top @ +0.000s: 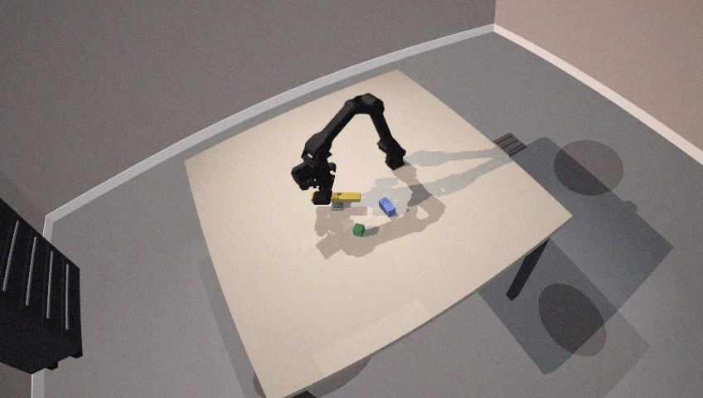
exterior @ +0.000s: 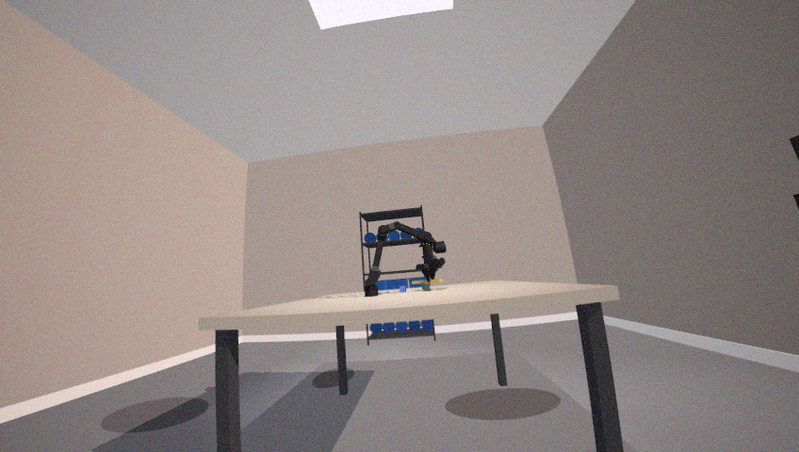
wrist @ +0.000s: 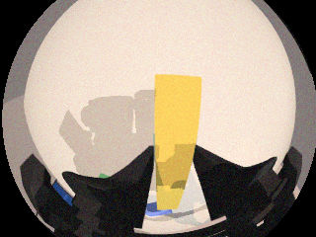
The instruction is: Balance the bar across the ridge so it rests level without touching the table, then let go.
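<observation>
The yellow bar (top: 349, 196) (exterior: 437, 281) (wrist: 178, 109) lies across the top of the small grey ridge (top: 337, 206), off the table, and looks about level in the exterior view. The ridge sits near the middle of the bar's length. My gripper (top: 322, 198) (exterior: 429, 279) (wrist: 173, 149) is slightly open and still straddles the bar, toward its left end in the top view. The fingertips are very close to both sides of the bar. The contact between bar and ridge is mostly hidden.
A blue block (top: 387, 206) (wrist: 160, 210) lies on the table (top: 276, 276) beyond the bar's right end in the top view. A green cube (top: 358, 230) (wrist: 103, 176) stands in front of the ridge. The arm base (top: 395, 160) is behind the blue block.
</observation>
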